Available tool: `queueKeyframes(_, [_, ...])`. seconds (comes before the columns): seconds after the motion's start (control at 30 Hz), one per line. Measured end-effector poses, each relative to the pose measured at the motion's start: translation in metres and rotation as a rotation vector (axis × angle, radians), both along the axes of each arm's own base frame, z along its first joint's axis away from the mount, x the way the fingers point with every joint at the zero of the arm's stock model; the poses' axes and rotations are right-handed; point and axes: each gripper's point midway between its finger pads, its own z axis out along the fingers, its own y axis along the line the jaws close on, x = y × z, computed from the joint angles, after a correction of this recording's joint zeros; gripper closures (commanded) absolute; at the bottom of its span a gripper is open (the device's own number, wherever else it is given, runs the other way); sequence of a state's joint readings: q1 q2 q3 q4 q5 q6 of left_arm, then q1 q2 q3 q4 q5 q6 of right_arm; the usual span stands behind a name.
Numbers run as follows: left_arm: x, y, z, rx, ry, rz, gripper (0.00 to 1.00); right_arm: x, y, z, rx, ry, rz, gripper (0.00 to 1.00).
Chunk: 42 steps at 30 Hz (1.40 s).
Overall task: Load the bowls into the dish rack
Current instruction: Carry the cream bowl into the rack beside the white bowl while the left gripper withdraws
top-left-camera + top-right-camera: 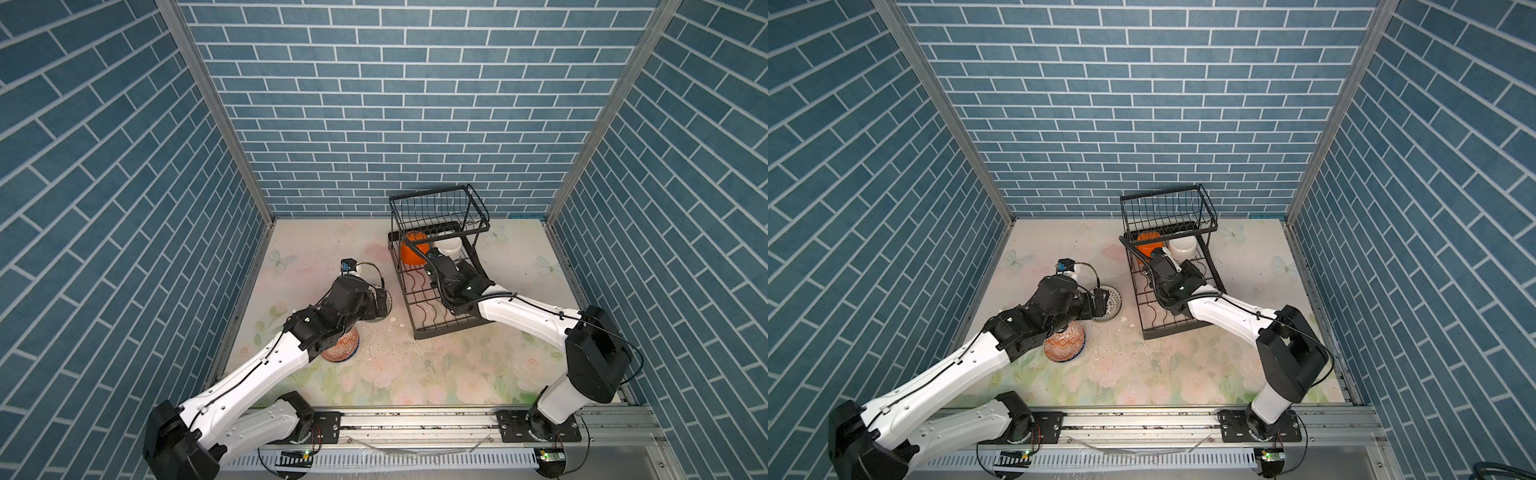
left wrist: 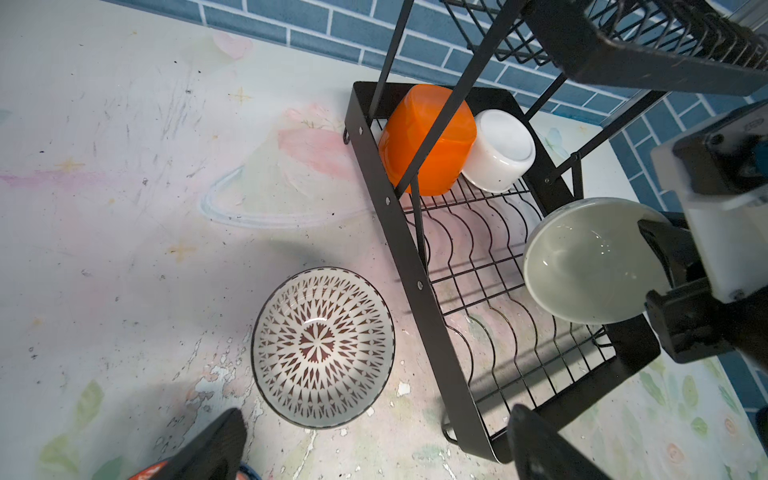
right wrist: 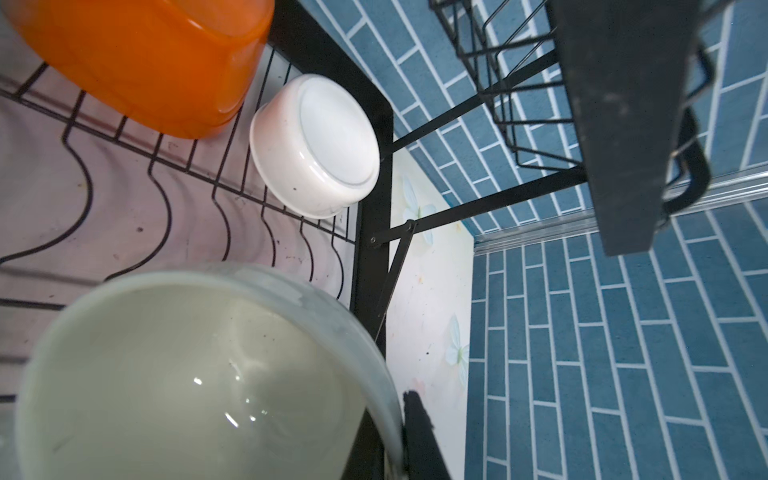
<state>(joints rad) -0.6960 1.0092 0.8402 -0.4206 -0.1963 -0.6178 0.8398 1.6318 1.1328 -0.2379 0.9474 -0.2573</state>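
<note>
The black wire dish rack (image 1: 446, 309) (image 1: 1183, 324) stands at the back right. An orange bowl (image 1: 412, 251) (image 2: 432, 137) and a white bowl (image 1: 451, 248) (image 3: 320, 149) lie upturned at the far end of its base. My right gripper (image 3: 401, 432) (image 2: 660, 253) is shut on the rim of a pale green bowl (image 3: 199, 374) (image 2: 582, 262), held tilted over the base wires. My left gripper (image 2: 374, 449) (image 1: 380, 305) hangs open above a dark-patterned bowl (image 2: 322, 347) (image 1: 1112, 303) that sits upright on the table. An orange-patterned bowl (image 1: 340, 349) (image 1: 1065, 343) lies partly under the left arm.
The rack's raised basket (image 1: 436, 212) overhangs the two loaded bowls. White chips (image 1: 392, 320) lie on the floral table between the patterned bowl and the rack. Blue brick walls close in three sides, and a metal rail (image 1: 415, 419) runs along the front.
</note>
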Motion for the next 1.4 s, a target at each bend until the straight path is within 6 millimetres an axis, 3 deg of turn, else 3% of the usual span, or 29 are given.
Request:
queueKeyframes(0.37, [-0.004, 0.010, 0.004, -0.016, -0.017, 0.020, 0.00, 0.016, 0.006, -0.015, -0.145, -0.061, 0.029, 1.00])
queueKeyframes(0.73, [-0.003, 0.012, 0.000, -0.007, -0.006, 0.025, 0.00, 0.038, -0.008, -0.031, -0.228, -0.082, -0.004, 1.00])
queueKeyframes(1.07, [-0.004, 0.013, -0.006, -0.001, 0.006, 0.030, 0.00, 0.055, -0.019, -0.017, -0.257, -0.145, -0.045, 1.00])
queueKeyframes(1.4, [-0.006, 0.016, -0.016, 0.004, 0.023, 0.047, 0.00, 0.064, -0.022, -0.020, -0.338, -0.163, -0.060, 1.00])
